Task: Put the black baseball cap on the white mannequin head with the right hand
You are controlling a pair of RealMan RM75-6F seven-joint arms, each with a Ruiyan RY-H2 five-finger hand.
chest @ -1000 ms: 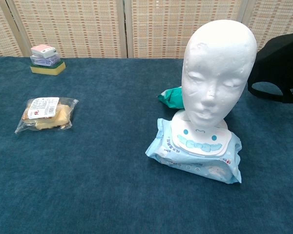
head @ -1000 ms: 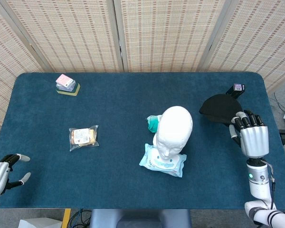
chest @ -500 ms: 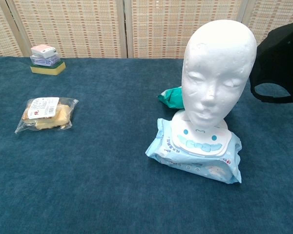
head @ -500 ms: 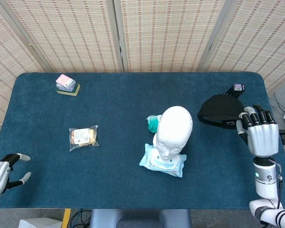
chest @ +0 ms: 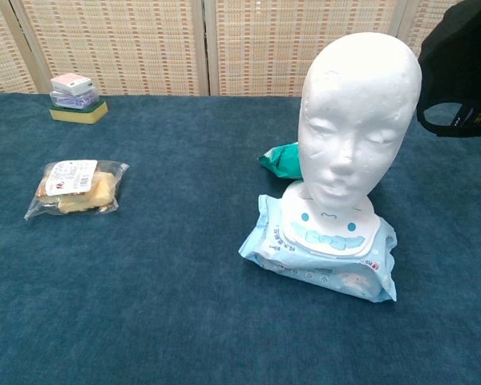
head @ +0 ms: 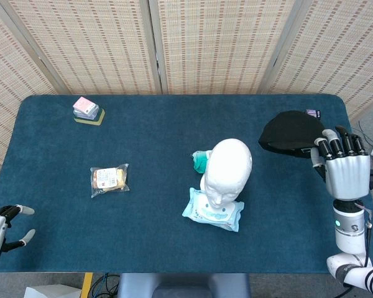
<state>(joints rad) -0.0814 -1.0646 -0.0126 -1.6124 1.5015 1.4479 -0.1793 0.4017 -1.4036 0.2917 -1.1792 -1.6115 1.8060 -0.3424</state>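
The black baseball cap (head: 290, 132) hangs in the air at the right of the table, held by my right hand (head: 343, 167) at its near edge. In the chest view the cap (chest: 462, 68) shows at the top right, lifted off the cloth, with its strap opening facing me. The white mannequin head (head: 227, 169) stands upright near the table's middle on a blue wipes pack (head: 212, 213), left of the cap. My left hand (head: 1, 230) hovers at the table's front left corner, fingers apart and holding nothing.
A green packet (head: 200, 161) lies just behind the mannequin head. A bagged snack (head: 109, 179) lies at the left. A small box on a yellow sponge (head: 87, 110) stands at the back left. A small dark object (head: 313, 113) peeks out behind the cap.
My right hand has lifted the cap off the table and carried it upward; in the chest view the cap has risen toward the top right. The left hand has moved slightly further off the corner.
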